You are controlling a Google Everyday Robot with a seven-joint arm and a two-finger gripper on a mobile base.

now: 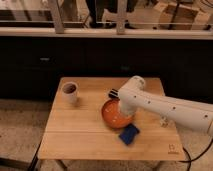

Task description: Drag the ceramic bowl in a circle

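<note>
The ceramic bowl (113,114) is a wide, shallow orange-red bowl near the middle of the wooden table (80,135). My white arm reaches in from the right and bends down over the bowl's right side. My gripper (125,113) is down at the bowl's right rim, and the wrist hides most of it. The arm covers part of the bowl's right edge.
A small white cup (70,92) with a dark inside stands at the table's back left. A blue object (129,134) lies just in front of the bowl. A dark object (113,92) lies behind the bowl. A dark cabinet wall runs behind the table.
</note>
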